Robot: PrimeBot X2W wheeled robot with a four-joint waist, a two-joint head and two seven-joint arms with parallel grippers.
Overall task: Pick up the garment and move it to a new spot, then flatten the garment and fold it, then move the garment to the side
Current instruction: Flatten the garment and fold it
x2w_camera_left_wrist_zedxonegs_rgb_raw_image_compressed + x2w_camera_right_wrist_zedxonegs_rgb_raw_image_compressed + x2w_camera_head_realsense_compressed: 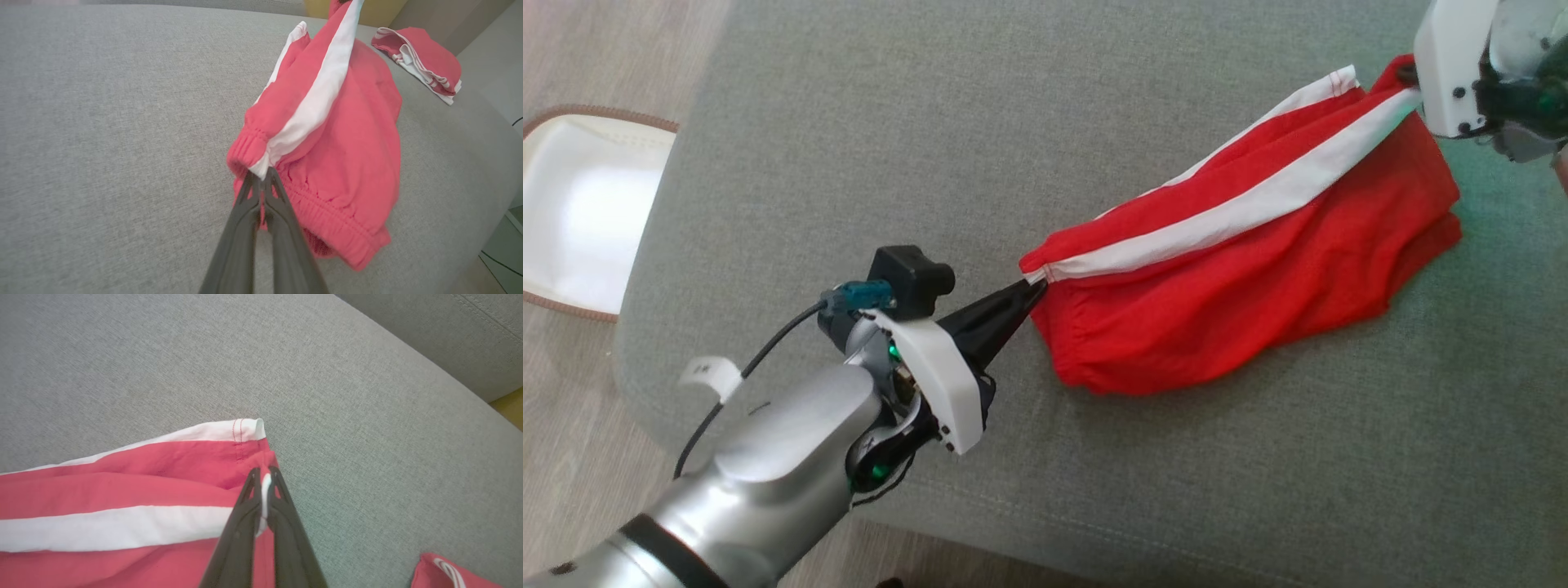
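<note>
The garment (1250,278) is a pair of red shorts with white side stripes, stretched between both arms above the grey sofa seat (980,147). My left gripper (1033,287) is shut on the waistband end at the white stripe; the left wrist view shows that gripper (261,176) pinching the garment (339,134) at its elastic waistband. My right gripper (1409,80) is shut on the hem end at the upper right; the right wrist view has this gripper (265,477) clamped on the white stripe of the garment (122,498). The lower part of the cloth sags onto the seat.
A second red and white garment (421,61) lies farther along the sofa, its corner (449,571) near my right gripper. A white cushion with brown trim (580,212) lies on the wooden floor at the left. The sofa's front edge (1013,539) runs below my left arm.
</note>
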